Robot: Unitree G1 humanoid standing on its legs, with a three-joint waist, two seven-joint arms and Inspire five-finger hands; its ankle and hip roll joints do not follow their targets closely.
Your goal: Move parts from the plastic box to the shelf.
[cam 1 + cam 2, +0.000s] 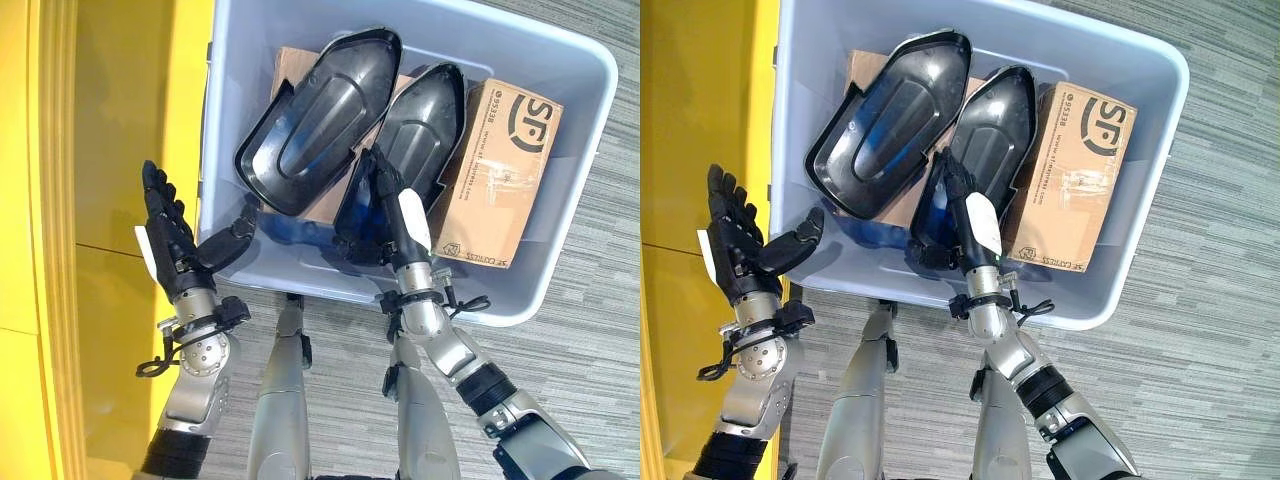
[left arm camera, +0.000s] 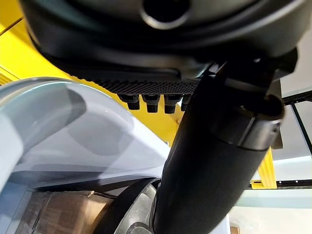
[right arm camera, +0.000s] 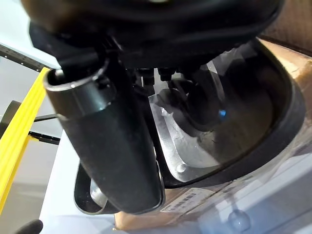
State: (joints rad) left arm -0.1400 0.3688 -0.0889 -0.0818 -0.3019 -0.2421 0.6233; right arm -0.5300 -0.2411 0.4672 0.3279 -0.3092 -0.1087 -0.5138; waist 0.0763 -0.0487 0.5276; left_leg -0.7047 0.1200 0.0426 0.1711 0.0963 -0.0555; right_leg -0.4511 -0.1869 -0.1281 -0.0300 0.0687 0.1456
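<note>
Two black molded parts lie in plastic box [image 1: 560,60] on cardboard boxes [image 1: 500,170] — left part [image 1: 320,120] at 11 o'clock, right part [image 1: 420,130] at 1. Right hand [image 1: 395,215] is open at right part's near rim; left hand [image 1: 175,240] is held spread outside box wall. Parts judged stiff, light, slick — best gripped at rim.

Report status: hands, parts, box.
Left robot hand open, outside the box at its left wall. Right robot hand in the box on the right black part, grip unclear. Left black part untouched, both lying on cardboard cartons.
</note>
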